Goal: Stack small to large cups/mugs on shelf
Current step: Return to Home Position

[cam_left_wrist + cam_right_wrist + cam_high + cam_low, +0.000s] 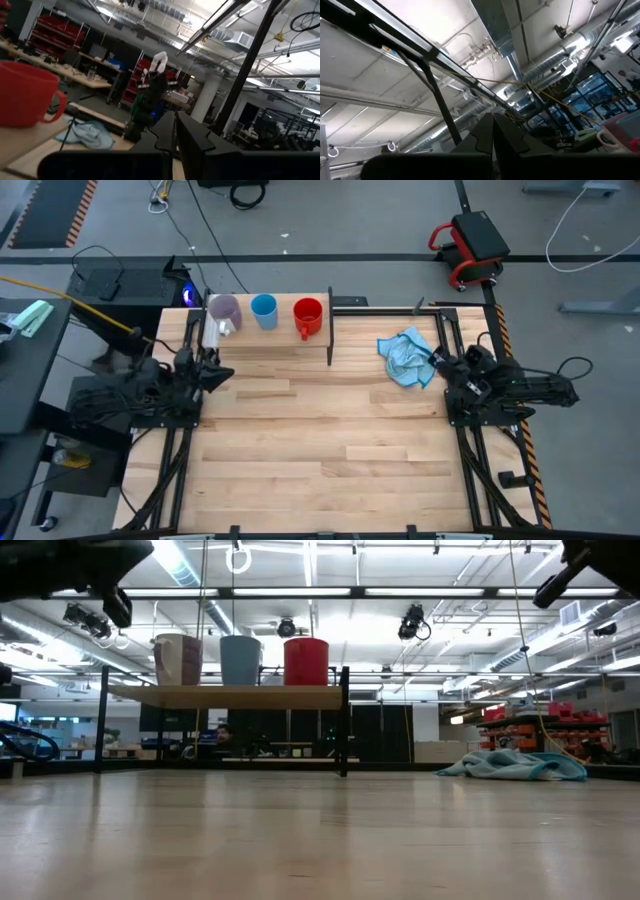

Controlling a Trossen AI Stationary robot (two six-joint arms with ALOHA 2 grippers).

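Three cups stand upright in a row on the shelf (268, 340) at the table's far edge: the lilac mug (224, 311) on the left, the light blue cup (264, 310) in the middle, the red mug (308, 317) on the right. In the low view they show as lilac mug (177, 658), blue cup (240, 659) and red mug (306, 661). My left gripper (222, 374) hovers shut near the shelf's left end, holding nothing; the red mug (22, 92) shows in its wrist view. My right gripper (437, 360) waits shut at the table's right side beside the cloth.
A crumpled light blue cloth (405, 356) lies on the table right of the shelf, close to my right gripper, and shows in the low view as cloth (515, 765). The broad wooden tabletop (320, 450) stretches toward the near edge.
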